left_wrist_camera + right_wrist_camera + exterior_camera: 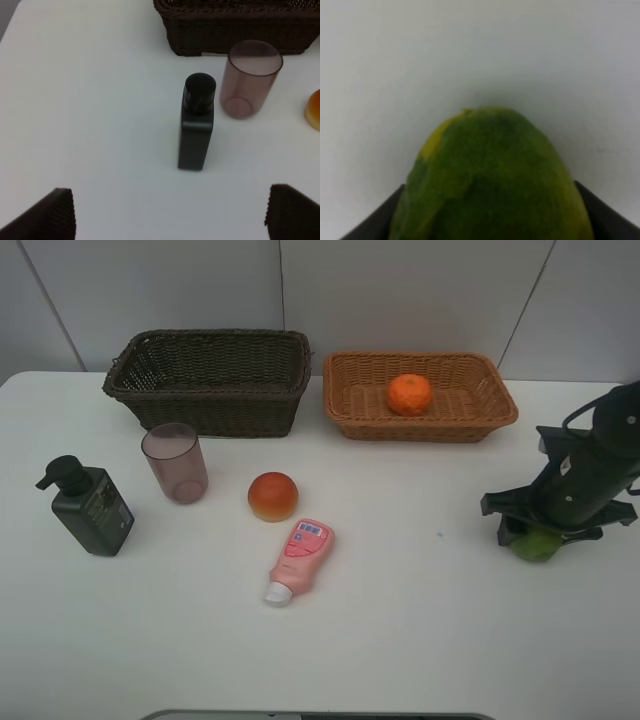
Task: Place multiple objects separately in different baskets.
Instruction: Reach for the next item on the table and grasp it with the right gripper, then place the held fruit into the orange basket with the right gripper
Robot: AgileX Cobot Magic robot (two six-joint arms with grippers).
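My right gripper (545,530) is shut on the green lime (537,545) at the table's right side; in the right wrist view the lime (490,180) fills the space between the dark fingers (607,212). An orange (410,394) lies in the light tan basket (350,412). The dark brown basket (205,338) shows nothing inside. On the table are a mauve cup (175,462), a dark pump bottle (90,505), a red-orange fruit (273,496) and a pink squeeze bottle (300,558) lying flat. My left gripper (170,215) is open, a short way from the pump bottle (196,125).
The cup (250,80) stands just in front of the dark basket (240,30), with the red-orange fruit (314,107) beside it. Both baskets sit against the back wall. The white table (420,640) runs bare along its front.
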